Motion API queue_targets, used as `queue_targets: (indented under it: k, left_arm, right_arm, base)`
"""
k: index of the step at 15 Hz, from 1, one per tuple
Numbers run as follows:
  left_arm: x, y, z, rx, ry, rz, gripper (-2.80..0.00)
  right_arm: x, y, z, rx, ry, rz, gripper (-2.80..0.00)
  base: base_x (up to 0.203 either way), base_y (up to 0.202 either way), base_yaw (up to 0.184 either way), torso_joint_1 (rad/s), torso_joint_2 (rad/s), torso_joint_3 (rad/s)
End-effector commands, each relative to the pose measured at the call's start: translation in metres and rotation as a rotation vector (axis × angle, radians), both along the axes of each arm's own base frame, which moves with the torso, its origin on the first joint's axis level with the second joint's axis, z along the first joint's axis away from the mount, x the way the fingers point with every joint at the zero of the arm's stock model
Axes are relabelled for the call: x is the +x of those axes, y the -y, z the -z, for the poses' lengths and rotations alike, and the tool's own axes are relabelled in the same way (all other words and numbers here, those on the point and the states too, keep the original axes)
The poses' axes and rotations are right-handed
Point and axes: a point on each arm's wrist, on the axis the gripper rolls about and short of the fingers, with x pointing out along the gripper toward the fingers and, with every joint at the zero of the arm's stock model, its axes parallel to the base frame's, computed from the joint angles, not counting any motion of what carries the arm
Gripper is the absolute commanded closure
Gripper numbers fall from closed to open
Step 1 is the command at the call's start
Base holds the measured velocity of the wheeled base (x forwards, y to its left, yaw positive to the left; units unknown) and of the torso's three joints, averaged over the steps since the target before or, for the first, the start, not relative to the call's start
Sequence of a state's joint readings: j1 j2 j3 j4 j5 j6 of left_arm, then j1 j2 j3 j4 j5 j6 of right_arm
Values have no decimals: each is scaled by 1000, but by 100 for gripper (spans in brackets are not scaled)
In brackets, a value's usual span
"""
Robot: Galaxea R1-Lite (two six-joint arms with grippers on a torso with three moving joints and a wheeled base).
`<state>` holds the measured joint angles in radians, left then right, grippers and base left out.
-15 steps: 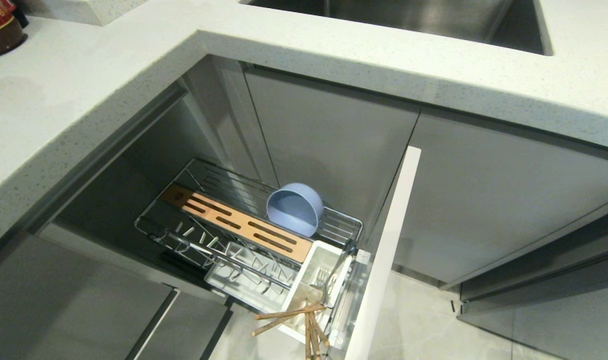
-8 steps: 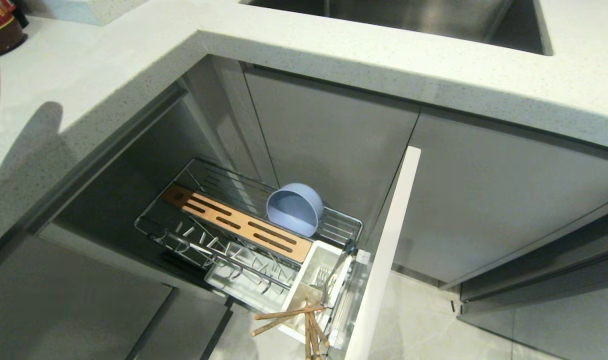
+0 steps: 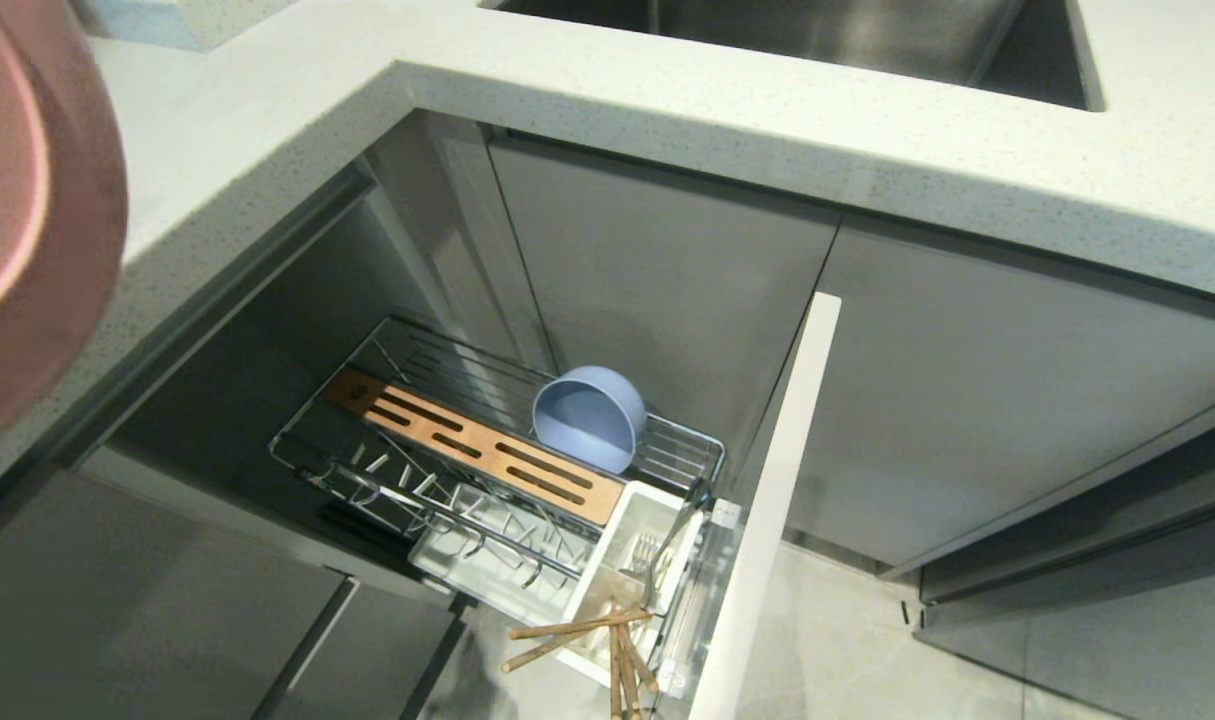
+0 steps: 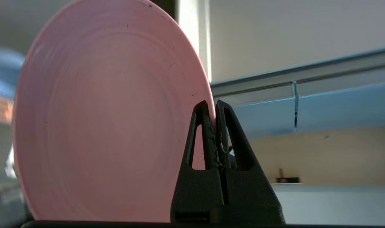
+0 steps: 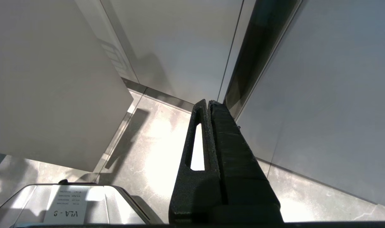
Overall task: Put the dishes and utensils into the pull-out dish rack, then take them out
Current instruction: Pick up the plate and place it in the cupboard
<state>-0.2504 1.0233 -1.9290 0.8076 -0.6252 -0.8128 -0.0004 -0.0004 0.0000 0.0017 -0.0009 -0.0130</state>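
Note:
My left gripper [image 4: 213, 106] is shut on the rim of the pink plate [image 4: 110, 120], which stands on edge. In the head view the pink plate [image 3: 27, 210] fills the far left, above the countertop; the gripper itself is out of that view. The pull-out dish rack [image 3: 467, 490] stands open below the counter. The pale-blue bowl [image 3: 589, 418] rests on its side at the rack's back. The fork [image 3: 649, 560] stands in the white cutlery cup [image 3: 632, 545], and the wooden chopsticks [image 3: 587, 640] stick out of its front. My right gripper [image 5: 208, 103] is shut and empty, parked low beside cabinet fronts.
The speckled countertop [image 3: 667, 110] wraps round the corner above the rack, with a steel sink [image 3: 817, 30] at the back. The rack's pale door front [image 3: 767, 500] stands on edge to its right. Grey cabinet doors [image 3: 967, 400] close the right side.
The pink plate has swung in from the left edge of the head view and now covers the bottle and counter corner there. The rack and its contents have not moved.

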Motion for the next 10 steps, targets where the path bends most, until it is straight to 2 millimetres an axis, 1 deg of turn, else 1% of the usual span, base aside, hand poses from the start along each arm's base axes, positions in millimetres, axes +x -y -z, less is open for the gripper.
queue_targets:
  k: [1, 3, 5, 8, 10]
  left_arm:
    - [19, 5, 7, 5, -101, 5, 0]
    - [32, 8, 13, -25, -226, 2, 0]
    - [44, 10, 16, -33, -277, -45, 0]
    - [53, 13, 18, -28, -300, -69, 0]
    - [65, 18, 21, -19, -319, -92, 0]
  right_arm:
    - [0, 0, 0, -1, 0, 0, 0]
    - [0, 0, 0, -1, 0, -1, 0]
    - [0, 0, 0, -1, 0, 0, 0]
    - [0, 0, 0, -1, 0, 0, 0]
    - [0, 0, 0, -1, 0, 1, 0]
  base:
    - [0, 0, 0, 0, 0, 0]
    - [0, 0, 0, 0, 0, 0]
    - [0, 0, 0, 0, 0, 0]
    - [0, 0, 0, 0, 0, 0]
    - [0, 0, 0, 0, 0, 0]
